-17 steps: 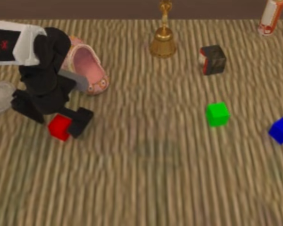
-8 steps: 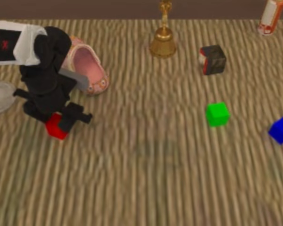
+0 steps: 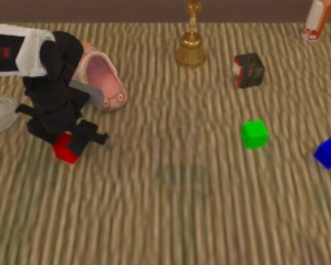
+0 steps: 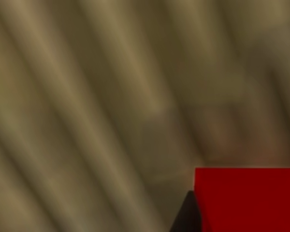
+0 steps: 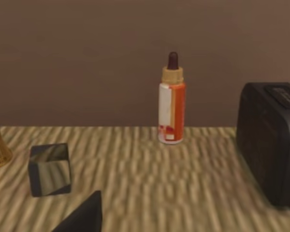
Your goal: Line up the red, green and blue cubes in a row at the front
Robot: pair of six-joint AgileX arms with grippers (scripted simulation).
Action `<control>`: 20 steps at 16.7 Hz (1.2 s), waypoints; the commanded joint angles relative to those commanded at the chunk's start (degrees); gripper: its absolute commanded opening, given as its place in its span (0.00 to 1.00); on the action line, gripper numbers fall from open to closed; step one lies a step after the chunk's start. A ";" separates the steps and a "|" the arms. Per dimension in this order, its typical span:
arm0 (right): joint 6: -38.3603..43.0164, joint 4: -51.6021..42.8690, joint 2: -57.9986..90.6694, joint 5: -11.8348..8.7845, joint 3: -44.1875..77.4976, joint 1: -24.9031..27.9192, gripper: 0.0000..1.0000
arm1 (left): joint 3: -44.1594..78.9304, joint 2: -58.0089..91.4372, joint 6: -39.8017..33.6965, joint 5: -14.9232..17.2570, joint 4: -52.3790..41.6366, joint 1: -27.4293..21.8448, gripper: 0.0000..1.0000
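Red cube (image 3: 64, 148): small, bright red, solid-coloured; sits at the table's left side, mid-depth, partly under the left gripper (image 3: 70, 141). In the left wrist view its red face (image 4: 246, 199) fills one corner, close to the lens.
Left gripper: black two-finger hand, down at the cube, fingers narrowed onto its sides. Judged a grasp; cube lifted or resting on the surface, cannot tell.
Green cube (image 3: 254, 133): bright green, same size, right of centre, standing free.
Blue cube (image 3: 329, 152): bright blue, at the right edge, well apart from the green one, standing free.
Right gripper: not in the top view; only a dark tip (image 5: 84, 215) shows in the right wrist view, so open or closed, cannot tell. Arm appears parked.
Progress: early. No cube is at the front, no row formed. Red is the one in hand; green and blue untouched.
Left to do: carry red forward, then fetch green and blue to sit beside it.
Surface: ribbed tan woven mat (image 3: 176, 221), front strip bare.
Surroundings: pink slipper (image 3: 102, 77) just behind the left arm; brass bell (image 3: 191, 48); dark black box with red-and-white side (image 3: 249, 69); orange-and-white dropper bottle (image 3: 315, 20); brown wall (image 5: 87, 58) behind.
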 joint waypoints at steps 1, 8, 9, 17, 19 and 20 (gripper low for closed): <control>0.00 0.00 0.00 0.00 0.00 0.00 1.00 | 0.18 -0.05 0.03 0.00 -0.19 -0.01 0.00; 0.00 0.00 0.00 0.00 0.00 0.00 1.00 | 7.56 -4.57 -0.14 -0.04 -12.63 0.93 0.00; 0.00 0.00 0.00 0.00 0.00 0.00 1.00 | 8.24 -5.19 -0.15 -0.05 -13.62 1.02 0.00; 0.00 0.00 0.00 0.00 0.00 0.00 1.00 | 7.28 -6.38 -4.04 -0.23 -13.94 -1.79 0.00; 0.00 0.00 0.00 0.00 0.00 0.00 1.00 | 5.66 -7.96 -9.51 -0.43 -14.00 -4.88 0.00; 0.00 0.00 0.00 0.00 0.00 0.00 1.00 | 4.57 -8.98 -12.87 -0.55 -14.02 -6.72 0.00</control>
